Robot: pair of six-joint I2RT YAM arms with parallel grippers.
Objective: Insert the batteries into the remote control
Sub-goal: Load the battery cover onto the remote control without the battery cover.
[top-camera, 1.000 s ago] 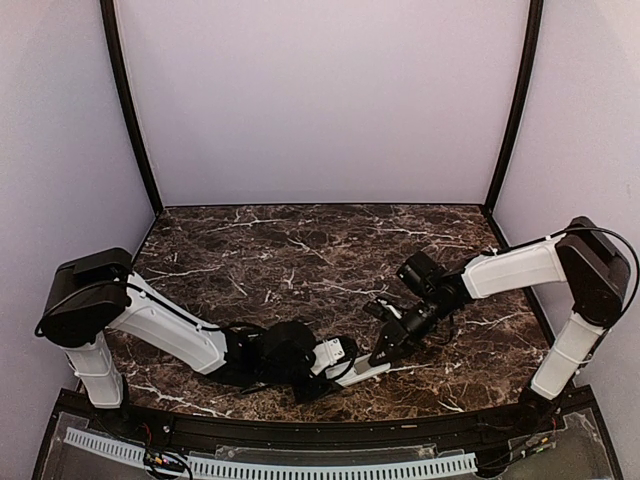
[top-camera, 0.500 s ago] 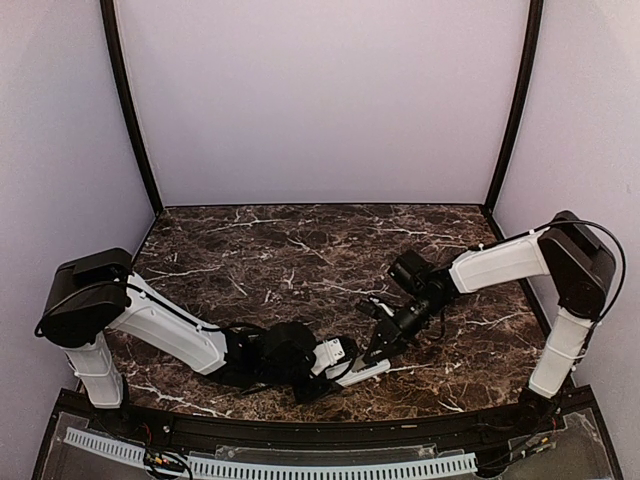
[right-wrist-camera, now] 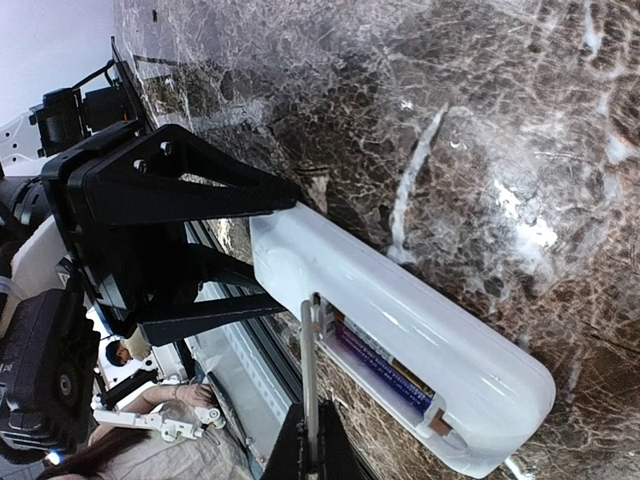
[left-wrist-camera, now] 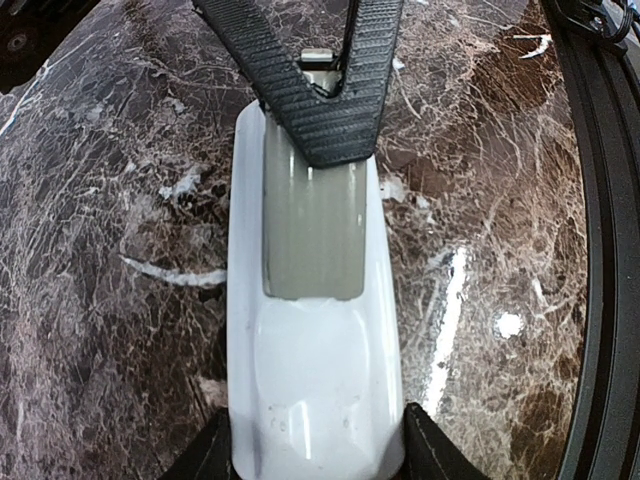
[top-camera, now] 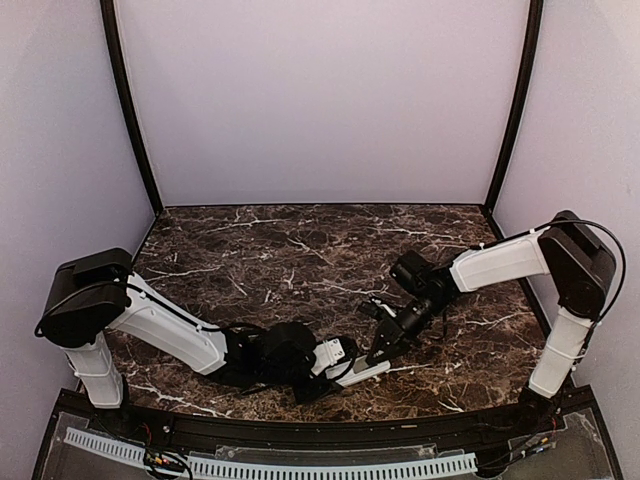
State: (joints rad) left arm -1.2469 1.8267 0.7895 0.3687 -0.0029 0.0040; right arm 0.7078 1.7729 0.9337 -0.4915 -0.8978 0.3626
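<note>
Both arms meet at the near edge of the tabletop (left-wrist-camera: 120, 200), and the work is shared between them. The left hand (left-wrist-camera: 318, 450) acts as the vice. Its fingers stand about halfway apart and clamp the two long sides of the remote (left-wrist-camera: 315, 380) at one end. The remote sits back-side up, so the slot faces the other arm. It is low over the marble, but I can't tell whether it actually rests there.

That steady grip lets the right hand (left-wrist-camera: 328, 140) work from above. Its ribbed fingers are pinched fully together into a V over the far end of the slot. They hold the thin grey cover (left-wrist-camera: 310, 240) by one end. In the right wrist view the cover shows edge-on, a slim strip running from the closed fingertips down to the slot's edge. So it looks tilted over the opening, not snapped flat.

Under it, a purple battery (right-wrist-camera: 385, 372) lies lengthwise in the slot. There is a hint of a second one beside it, but I can't be sure. No battery shows loose on the marble in any view.

My read is that loading is about finished and this is the closing step. The cover needs to be lined up with the slot and pressed or slid home. The tilt is the risk: if the cover goes in skewed it may jam, or the push may twist the remote in the left hand's grip.
</note>
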